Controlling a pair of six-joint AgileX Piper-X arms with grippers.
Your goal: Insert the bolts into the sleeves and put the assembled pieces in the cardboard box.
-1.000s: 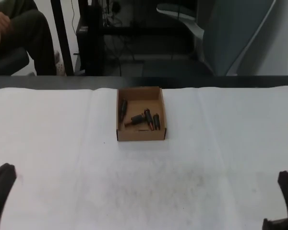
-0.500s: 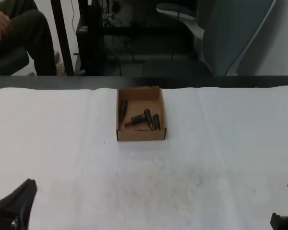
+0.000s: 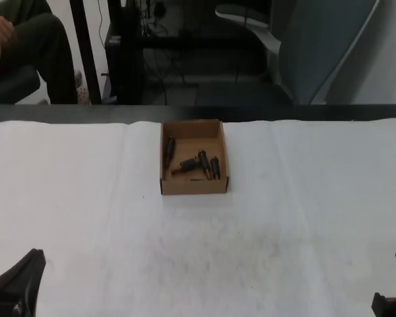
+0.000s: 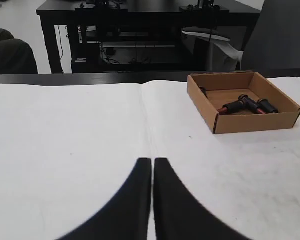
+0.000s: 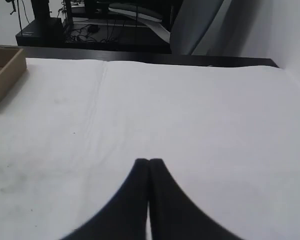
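A small cardboard box (image 3: 195,183) stands at the middle of the white bench, toward the far side. Inside it lie several dark sleeves with red bolts (image 3: 199,164), also visible in the left wrist view as bolt-and-sleeve pieces (image 4: 245,104) in the box (image 4: 250,121). My left gripper (image 4: 152,161) is shut and holds nothing, low over the cloth near the bench's near left corner (image 3: 20,284). My right gripper (image 5: 149,161) is shut and empty too, near the near right corner (image 3: 393,297). The box's corner (image 5: 5,75) shows at the edge of the right wrist view.
A white cloth (image 3: 198,251) covers the bench, with a faint crease running front to back. Behind the bench's far edge are a dark desk, a grey chair (image 3: 317,46) and a seated person (image 3: 20,46) at the far left.
Both arms have drawn back toward the near edge; the left one shifted slightly inward at the corner, the right one sank lower. The box and its contents have not moved.
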